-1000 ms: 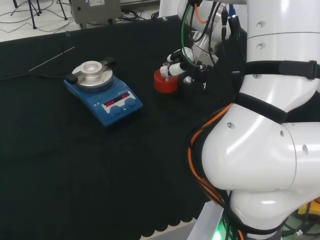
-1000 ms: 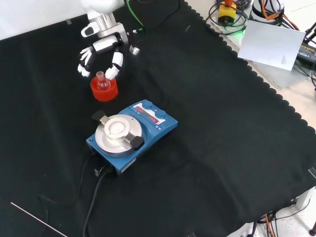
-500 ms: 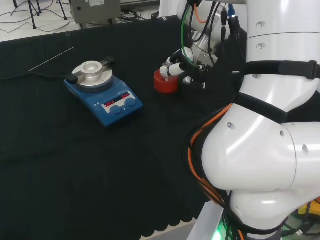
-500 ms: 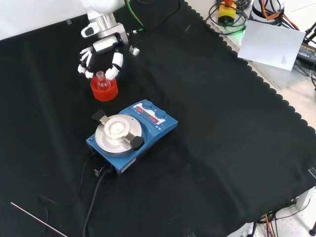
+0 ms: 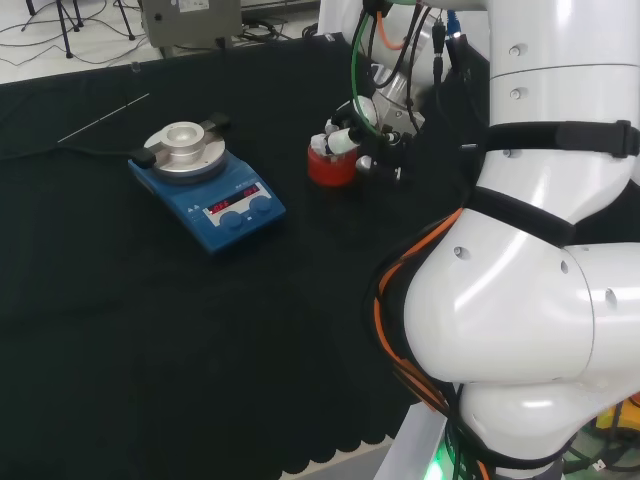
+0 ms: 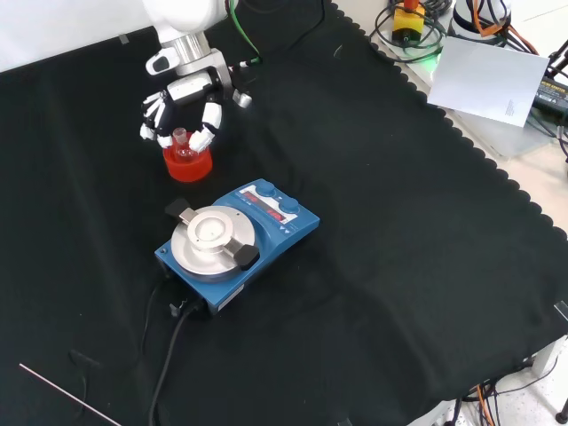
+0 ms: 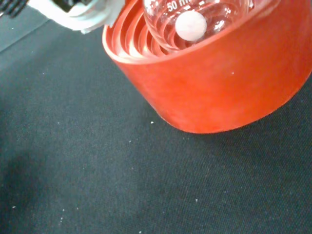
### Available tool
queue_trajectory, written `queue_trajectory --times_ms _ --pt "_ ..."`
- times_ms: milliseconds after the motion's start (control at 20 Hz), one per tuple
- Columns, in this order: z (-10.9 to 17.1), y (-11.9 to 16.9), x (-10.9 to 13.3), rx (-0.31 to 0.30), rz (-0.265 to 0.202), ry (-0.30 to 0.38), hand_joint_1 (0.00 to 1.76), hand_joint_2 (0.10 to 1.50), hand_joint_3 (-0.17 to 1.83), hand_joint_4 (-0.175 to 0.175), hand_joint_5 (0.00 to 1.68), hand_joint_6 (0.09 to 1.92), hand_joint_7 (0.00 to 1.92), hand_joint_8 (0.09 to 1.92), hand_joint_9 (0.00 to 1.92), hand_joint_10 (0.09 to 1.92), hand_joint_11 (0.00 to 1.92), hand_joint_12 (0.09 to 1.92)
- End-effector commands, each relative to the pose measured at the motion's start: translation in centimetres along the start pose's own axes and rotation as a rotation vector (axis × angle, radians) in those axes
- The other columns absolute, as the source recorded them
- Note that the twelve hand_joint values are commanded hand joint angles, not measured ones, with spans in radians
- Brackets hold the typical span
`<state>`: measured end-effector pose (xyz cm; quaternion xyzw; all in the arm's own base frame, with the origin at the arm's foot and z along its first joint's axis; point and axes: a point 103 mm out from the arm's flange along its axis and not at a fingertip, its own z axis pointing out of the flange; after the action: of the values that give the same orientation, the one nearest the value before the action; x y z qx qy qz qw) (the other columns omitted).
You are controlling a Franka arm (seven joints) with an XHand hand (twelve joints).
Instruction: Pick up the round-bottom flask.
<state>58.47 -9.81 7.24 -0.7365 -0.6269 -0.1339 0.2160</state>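
Round-bottom flask (image 6: 183, 146) seated in red ribbed stand (image 6: 188, 163), upper left of front view. Hand (image 6: 182, 111) curled around flask neck; contact not confirmed. Lift judged not yet done.

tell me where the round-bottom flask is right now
In the front view the round-bottom flask sits in its red stand, upper left, behind the blue stirrer, between the hand's fingers.
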Motion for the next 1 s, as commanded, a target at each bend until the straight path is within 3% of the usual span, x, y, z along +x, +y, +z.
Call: queue_trajectory --times_ms 50,1000 --pt "-0.94 -0.26 -0.87 -0.017 0.005 0.0 0.84 0.66 0.54 0.045 0.91 0.68 0.41 0.52 0.53 0.55 0.06 1.39" --pt "-0.95 -0.31 -1.16 -0.023 0.019 -0.022 0.86 0.64 0.56 0.025 0.84 0.73 0.41 0.51 0.55 0.54 0.07 1.38"
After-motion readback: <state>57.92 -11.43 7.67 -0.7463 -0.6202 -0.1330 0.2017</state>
